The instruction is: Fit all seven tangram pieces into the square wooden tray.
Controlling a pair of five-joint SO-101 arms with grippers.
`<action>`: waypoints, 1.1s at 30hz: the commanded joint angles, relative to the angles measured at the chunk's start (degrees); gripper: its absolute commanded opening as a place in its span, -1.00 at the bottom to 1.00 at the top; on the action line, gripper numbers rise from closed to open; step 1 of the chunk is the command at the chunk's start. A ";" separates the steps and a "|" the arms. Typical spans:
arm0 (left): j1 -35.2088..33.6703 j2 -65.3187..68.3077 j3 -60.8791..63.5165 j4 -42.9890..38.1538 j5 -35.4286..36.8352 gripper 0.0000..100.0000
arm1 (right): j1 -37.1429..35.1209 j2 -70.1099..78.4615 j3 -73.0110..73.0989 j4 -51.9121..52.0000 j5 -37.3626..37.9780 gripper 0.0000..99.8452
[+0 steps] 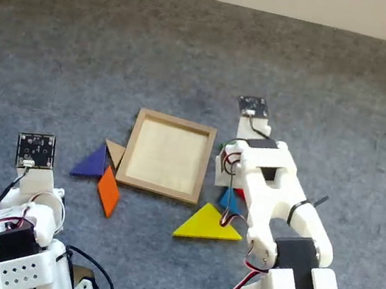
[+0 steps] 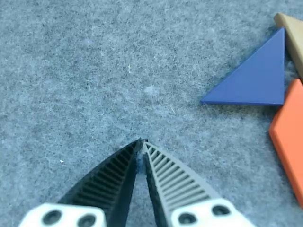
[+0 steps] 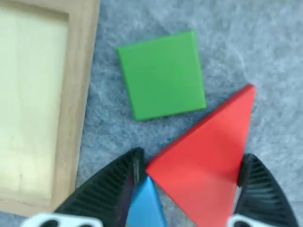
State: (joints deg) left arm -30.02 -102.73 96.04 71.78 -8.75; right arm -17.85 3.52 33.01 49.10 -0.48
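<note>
The flat red triangular piece (image 3: 203, 156) lies on the grey desk (image 1: 84, 43) to the right of the square wooden tray (image 3: 75, 94), near the tray corner closest to the right arm's base. It sits directly between the two black fingers of the right hand (image 3: 191, 163). This hand is spread wide and holds nothing, with one finger on each side of the piece. The corner of the piece that points to the tray is at the tip of one finger, and we cannot tell if it touches. The long straight edge of the piece runs slantwise across the opening of the hand. We judge that a closing would press on a corner and on a side, so the piece could turn.

A light blue piece (image 3: 144, 203) touches the red one, beside the finger nearer to the tray. The green square piece (image 3: 162, 74) lies just beside the right rim of the tray, a little apart from the red piece. The yellow triangular piece (image 1: 209, 224) lies near the same tray corner, closer to the arm's base. The tray has no piece inside.

At the left side of the tray, the dark blue triangular piece (image 2: 255, 80), the orange piece (image 2: 289, 137) and the tan piece (image 2: 291, 28) lie close together. The left hand (image 2: 142, 144) is beyond them, with fingers pressed together on nothing, so the right arm is much the nearer one.
</note>
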 commanded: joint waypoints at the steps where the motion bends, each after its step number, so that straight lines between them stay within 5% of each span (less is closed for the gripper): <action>1: 1.01 -1.80 1.10 0.18 0.53 -0.99 | 0.75 -0.40 -2.77 -1.19 0.53 -0.40; 20: 0.92 -1.80 1.10 0.18 0.53 -0.99 | 0.66 -0.75 -3.12 3.38 0.53 -0.52; 33: 1.01 -1.80 1.10 0.18 0.53 -0.99 | -1.54 -0.84 -3.12 6.37 4.48 -0.36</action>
State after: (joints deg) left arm -30.02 -102.73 96.04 71.78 -8.75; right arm -18.20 3.52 32.92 53.05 1.54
